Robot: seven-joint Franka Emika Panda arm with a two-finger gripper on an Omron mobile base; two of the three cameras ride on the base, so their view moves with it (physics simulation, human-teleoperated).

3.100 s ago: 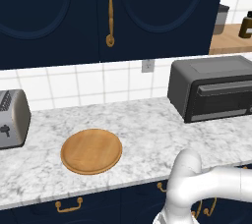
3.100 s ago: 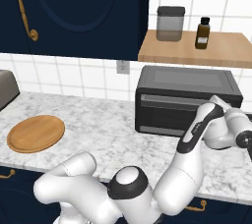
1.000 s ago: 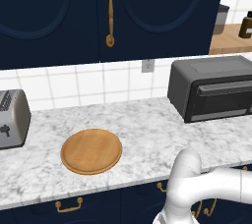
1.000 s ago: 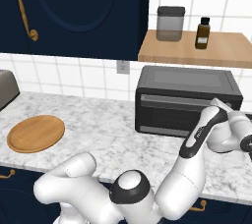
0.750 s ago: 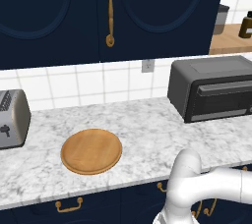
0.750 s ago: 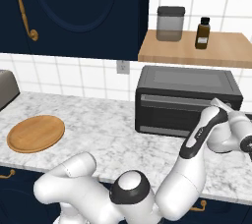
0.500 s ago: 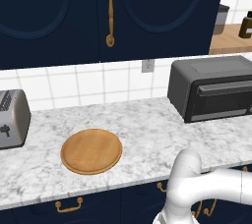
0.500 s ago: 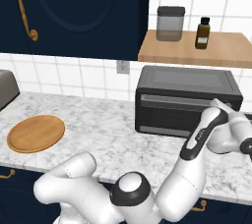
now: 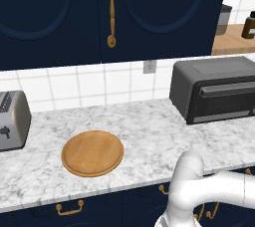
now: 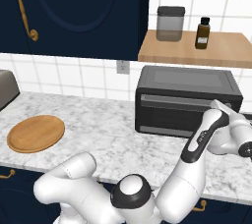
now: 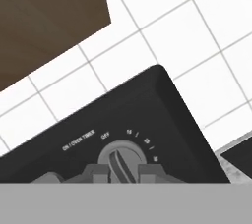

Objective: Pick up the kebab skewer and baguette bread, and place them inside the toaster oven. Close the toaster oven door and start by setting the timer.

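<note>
Jar: a grey jar [image 10: 170,23] with a lid stands on the wooden shelf [image 10: 216,51]; I cannot tell what is inside.
Bottle: a small brown bottle [image 10: 202,33] stands near the jar on the same shelf.
Plate: a round wooden plate [image 9: 92,153] lies near the front edge of the worktop [image 9: 144,139], with nothing on it.
Toaster: a silver toaster [image 9: 12,120] stands at the worktop's left end.
Oven: the toaster oven [image 10: 187,101] sits at the back right of the worktop, its door [image 10: 167,114] shut.
Room: white wall tiles, dark blue cupboards with gold handles.
Writing: by the timer knob [image 11: 121,159] it says "ON / OVEN TIMER" and "OFF", then small numbers.
Gripper: the gripper [image 11: 123,173] is pressed together, pinching the timer knob.
</note>
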